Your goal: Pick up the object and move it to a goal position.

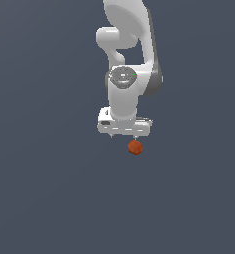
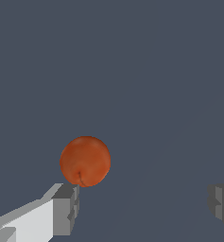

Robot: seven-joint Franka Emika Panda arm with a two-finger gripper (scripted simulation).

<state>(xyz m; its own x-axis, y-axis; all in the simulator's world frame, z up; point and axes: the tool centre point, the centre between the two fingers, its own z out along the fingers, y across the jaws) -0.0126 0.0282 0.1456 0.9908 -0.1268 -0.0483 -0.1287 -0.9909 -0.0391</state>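
Task status: early stage. The ball is not yet grasped or lifted; pickup and transfer to the goal both remain. No goal marker is visible in either view.

Ball location: it lies on the plain grey desk, just below the gripper in the exterior view and offset toward that view's right, under one fingertip rather than centred. In the wrist view the ball sits right next to one finger, beyond its tip; contact cannot be confirmed.

Jaws: spread wide, with the gap far greater than the ball's width. They hold nothing.

Judgement: the gripper needs to be centred over the ball and lowered before closing.
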